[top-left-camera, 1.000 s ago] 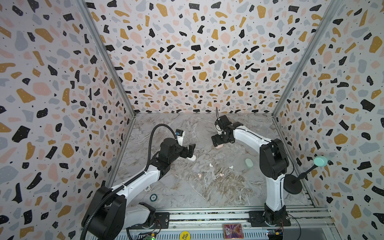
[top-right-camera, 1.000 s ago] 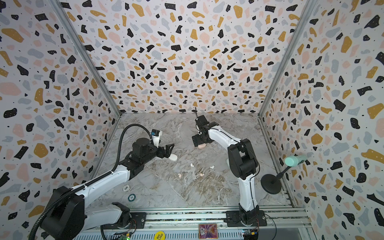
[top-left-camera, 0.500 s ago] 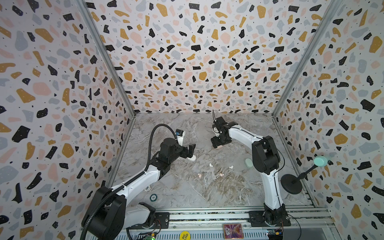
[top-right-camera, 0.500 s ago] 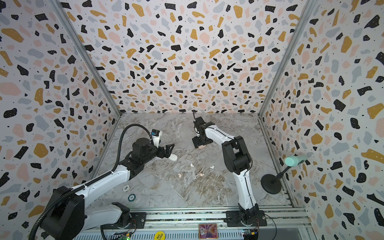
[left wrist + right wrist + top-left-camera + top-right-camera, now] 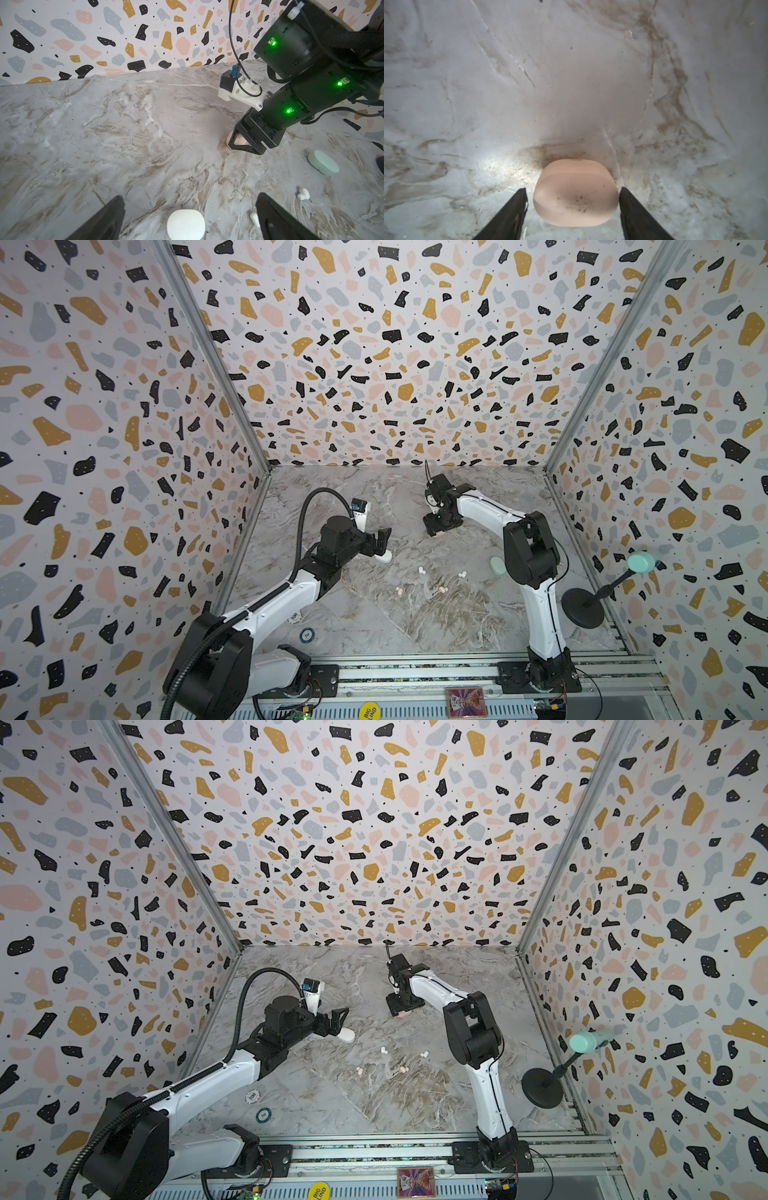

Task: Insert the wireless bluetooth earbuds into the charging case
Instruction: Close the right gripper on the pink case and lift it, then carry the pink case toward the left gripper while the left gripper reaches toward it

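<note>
R gripper moved in and narrowed round pink case; small gap, not clamped yet. Case looks light, slick, rounded: pinch mid-sides, low. L gripper wide, empty.

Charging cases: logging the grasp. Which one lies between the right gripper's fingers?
The pale pink case, flanked by the right gripper; the white case and mint case lie apart.
</note>
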You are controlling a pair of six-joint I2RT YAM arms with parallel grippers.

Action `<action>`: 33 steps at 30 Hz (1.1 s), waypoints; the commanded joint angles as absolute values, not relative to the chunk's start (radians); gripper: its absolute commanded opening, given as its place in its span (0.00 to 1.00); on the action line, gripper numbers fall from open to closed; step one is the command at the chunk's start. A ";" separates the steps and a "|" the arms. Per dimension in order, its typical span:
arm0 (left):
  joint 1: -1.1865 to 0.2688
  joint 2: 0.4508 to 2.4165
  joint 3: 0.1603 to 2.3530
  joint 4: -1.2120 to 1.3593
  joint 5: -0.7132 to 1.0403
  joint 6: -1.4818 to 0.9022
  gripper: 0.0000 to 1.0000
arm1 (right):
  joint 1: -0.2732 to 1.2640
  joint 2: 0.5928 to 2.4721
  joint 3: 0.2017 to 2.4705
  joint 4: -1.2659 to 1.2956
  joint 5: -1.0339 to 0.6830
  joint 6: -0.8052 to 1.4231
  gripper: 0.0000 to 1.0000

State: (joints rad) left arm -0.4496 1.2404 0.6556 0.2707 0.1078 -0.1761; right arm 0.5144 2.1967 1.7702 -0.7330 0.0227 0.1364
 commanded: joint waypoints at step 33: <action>-0.453 1.255 0.661 0.342 0.220 -0.163 1.00 | 0.518 2.123 1.816 -0.787 0.037 0.184 0.60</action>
